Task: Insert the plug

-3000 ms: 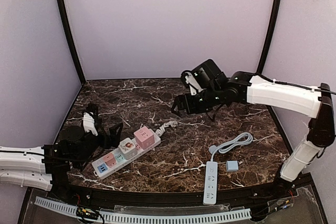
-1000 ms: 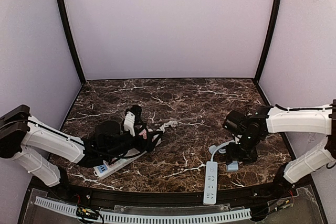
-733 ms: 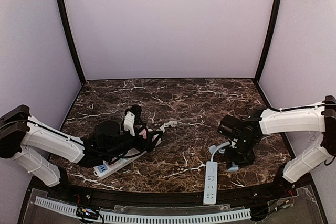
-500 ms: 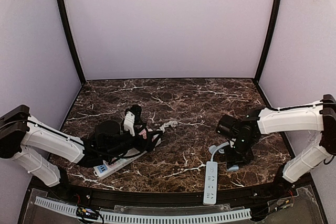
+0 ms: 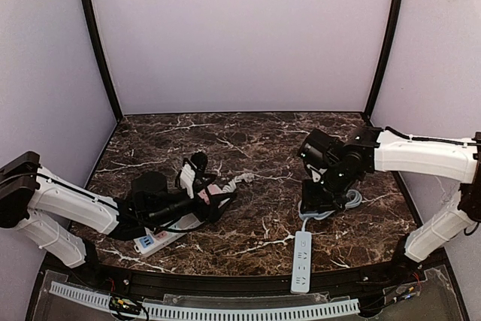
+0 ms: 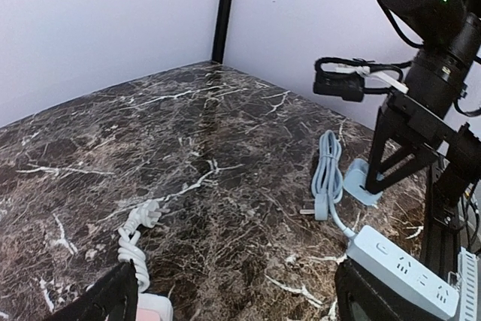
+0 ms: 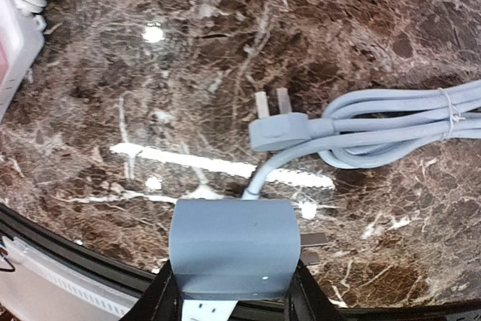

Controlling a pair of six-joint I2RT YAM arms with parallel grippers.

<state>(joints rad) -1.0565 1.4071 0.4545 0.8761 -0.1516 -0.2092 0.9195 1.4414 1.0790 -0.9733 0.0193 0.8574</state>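
Observation:
My right gripper (image 7: 231, 285) is shut on a blue-grey plug block (image 7: 232, 249) and holds it above the marble, its two metal prongs (image 7: 314, 240) pointing sideways. In the left wrist view the same plug (image 6: 362, 184) hangs between the right gripper's black fingers (image 6: 392, 157). Just below it lies the pale blue power strip (image 5: 301, 261), whose end (image 7: 207, 310) shows under the plug. My left gripper (image 5: 213, 202) stands open over the white power strip (image 5: 159, 240) that carries coloured cube adapters, with nothing between its fingers (image 6: 105, 302).
The blue strip's coiled cable (image 7: 391, 129) and its own wall plug (image 7: 278, 129) lie on the marble beyond the held plug. A white curly cord with a plug (image 6: 140, 219) trails from the left strip. The table's front rail (image 5: 225, 310) runs close by.
The right gripper has shut on the blue plug and lifted it off the table, moving left and away from the front edge. The left arm has moved to the right.

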